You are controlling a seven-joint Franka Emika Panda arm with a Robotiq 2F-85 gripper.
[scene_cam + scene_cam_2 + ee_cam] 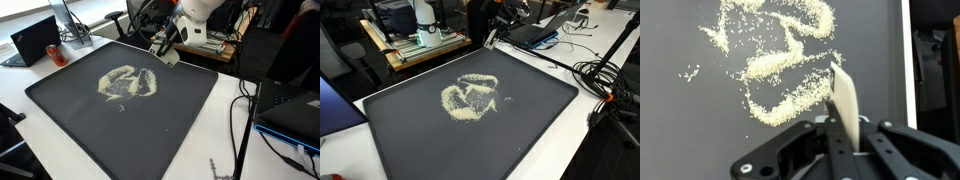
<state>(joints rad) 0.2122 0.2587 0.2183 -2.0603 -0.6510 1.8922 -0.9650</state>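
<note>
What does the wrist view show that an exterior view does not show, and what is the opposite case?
Only the wrist view shows, from close up, the tool shut on a white blade, with the blade's tip near the grain streaks, and single loose grains at the left. Only an exterior view shows the whole black tray, the white table under it and a laptop beyond. Both show the pale grains spread in curved streaks on the dark surface.
</note>
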